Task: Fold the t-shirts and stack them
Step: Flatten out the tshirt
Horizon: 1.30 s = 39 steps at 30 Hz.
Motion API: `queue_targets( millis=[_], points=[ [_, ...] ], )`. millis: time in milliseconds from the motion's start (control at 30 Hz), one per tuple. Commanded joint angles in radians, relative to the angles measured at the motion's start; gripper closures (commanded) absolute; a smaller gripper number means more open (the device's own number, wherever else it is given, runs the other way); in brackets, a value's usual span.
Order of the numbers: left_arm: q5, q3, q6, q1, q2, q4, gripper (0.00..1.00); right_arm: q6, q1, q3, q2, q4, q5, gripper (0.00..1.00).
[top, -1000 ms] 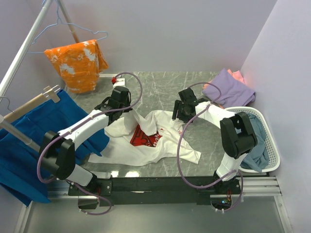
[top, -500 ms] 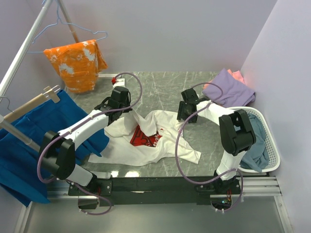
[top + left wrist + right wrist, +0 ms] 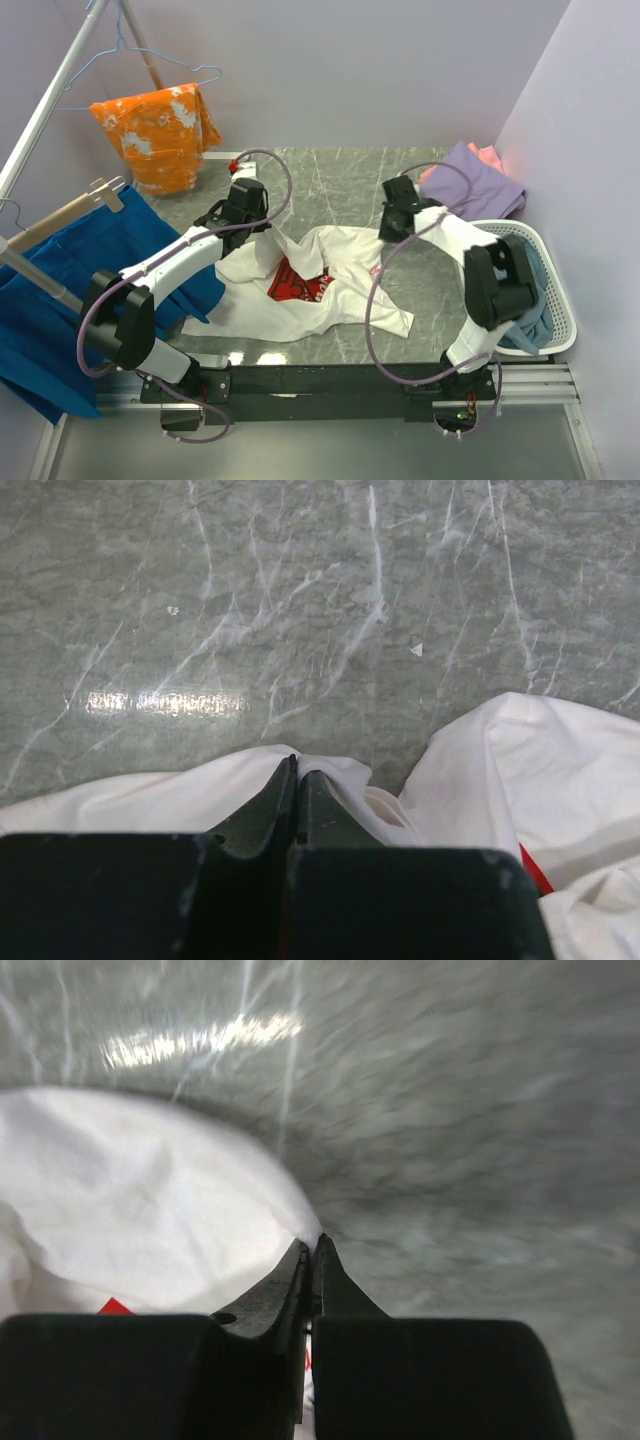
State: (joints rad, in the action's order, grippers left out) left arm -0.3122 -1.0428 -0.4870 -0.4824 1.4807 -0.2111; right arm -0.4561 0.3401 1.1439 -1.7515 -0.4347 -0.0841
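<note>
A white t-shirt point(image 3: 300, 300) with a red-and-white chest print lies crumpled mid-table. My left gripper point(image 3: 256, 228) is at its far left corner, shut on a fold of the white cloth point(image 3: 520, 760); the left gripper point(image 3: 297, 768) shows its jaws pressed together with fabric pinched at the tips. My right gripper point(image 3: 393, 230) is at the shirt's far right edge. In the right wrist view the right gripper point(image 3: 311, 1245) is shut on the white cloth's point(image 3: 130, 1190) edge. Purple point(image 3: 478, 180) and salmon-pink point(image 3: 488, 154) t-shirts lie at the back right. A grey-blue t-shirt point(image 3: 535, 300) sits in the basket.
A white laundry basket point(image 3: 560, 345) stands at the right edge. An orange white-splotched garment point(image 3: 160, 125) hangs at the back left, and a large blue cloth point(image 3: 60, 290) hangs from the rack on the left. Walls close in at the back and right.
My right gripper has moved right and back along the shirt's far edge and closed on the white cloth. The left arm has not moved.
</note>
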Motion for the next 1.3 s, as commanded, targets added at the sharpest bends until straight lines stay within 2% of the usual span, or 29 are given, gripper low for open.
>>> queue_targets(
  millis=[0,233,333,600,667,733,800,833,867,933,1067,1267],
  points=[
    [-0.021,-0.002,0.008,0.010,-0.037,-0.019,0.99,-0.019,-0.073,0.007,0.199,-0.059,-0.239,1.00],
    [-0.025,-0.008,0.010,0.027,-0.022,-0.014,0.99,-0.018,-0.200,-0.059,0.311,-0.110,-0.358,1.00],
    [-0.022,-0.014,0.008,0.037,0.000,-0.007,0.99,-0.004,-0.252,-0.079,0.301,-0.099,-0.361,1.00],
    [0.005,-0.040,0.011,0.047,0.072,0.022,0.99,0.016,-0.271,-0.055,0.239,-0.039,-0.342,0.95],
    [0.013,-0.048,0.018,0.047,0.082,0.035,0.99,0.019,-0.271,-0.047,0.241,-0.024,-0.304,0.89],
    [0.022,-0.059,0.019,0.047,0.098,0.039,0.99,0.023,-0.268,-0.036,0.248,-0.016,-0.277,0.76],
    [0.030,-0.075,0.019,0.047,0.121,0.042,0.99,0.033,-0.268,-0.032,0.251,-0.013,-0.244,0.77],
    [0.041,-0.080,0.021,0.048,0.128,0.045,0.99,0.031,-0.266,-0.029,0.257,-0.019,-0.240,0.63],
    [0.044,-0.086,0.021,0.048,0.138,0.047,0.99,0.031,-0.266,-0.029,0.260,-0.019,-0.212,0.54],
    [0.053,-0.106,0.018,0.048,0.170,0.045,0.99,0.028,-0.262,-0.041,0.285,-0.016,-0.174,0.41],
    [0.076,-0.129,0.018,0.048,0.213,0.049,0.99,0.007,-0.233,-0.085,0.333,-0.004,-0.066,0.39],
    [0.097,-0.137,0.018,0.047,0.243,0.052,0.99,-0.088,-0.207,-0.202,0.327,0.105,0.208,0.41]
  ],
)
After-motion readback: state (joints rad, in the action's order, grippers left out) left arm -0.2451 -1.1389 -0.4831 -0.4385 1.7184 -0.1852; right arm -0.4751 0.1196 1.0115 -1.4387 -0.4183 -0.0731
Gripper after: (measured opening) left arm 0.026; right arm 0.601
